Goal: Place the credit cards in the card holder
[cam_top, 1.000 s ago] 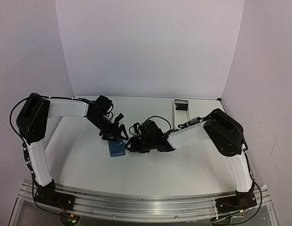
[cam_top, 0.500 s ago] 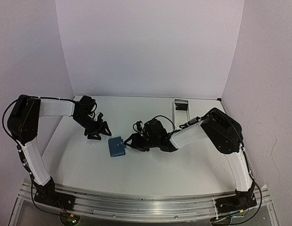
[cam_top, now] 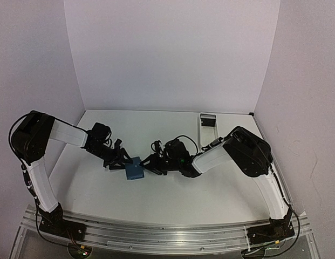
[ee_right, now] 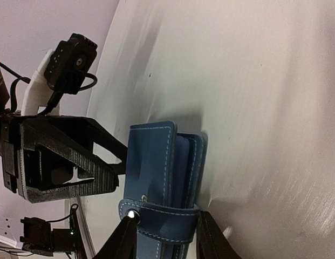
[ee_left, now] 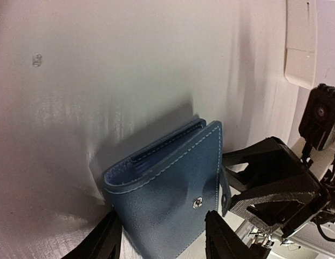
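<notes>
Noting a white counter point(cam_top: 156, 129), matte with a soft sheen in the wrist views, boxed in by pale lavender walls point(cam_top: 172, 54) on the far side and both flanks. A long white tray point(cam_top: 208, 120) lies at the far right. A metal rail point(cam_top: 156, 231) runs along the near edge under the arm bases.

The card holder point(cam_top: 134, 170), dark blue and folded shut, sits left of centre on the counter, between the two grippers. Its snap tab point(ee_right: 162, 220) wraps over the open edge.

The left gripper point(cam_top: 120, 161) is at the holder's left side. Its fingers point(ee_left: 109, 240) are apart, one on each flank of the fold end, with a gap showing at one of them.

The right gripper point(cam_top: 148, 164) meets the holder's right side. Its fingers point(ee_right: 121, 244) straddle the tab end, right up against it; whether they press on it I cannot tell.

Against half a second ago, the left arm has swung in from the far left, where its gripper stood clear of the holder. The holder has barely shifted. The right gripper stays at its right edge.
</notes>
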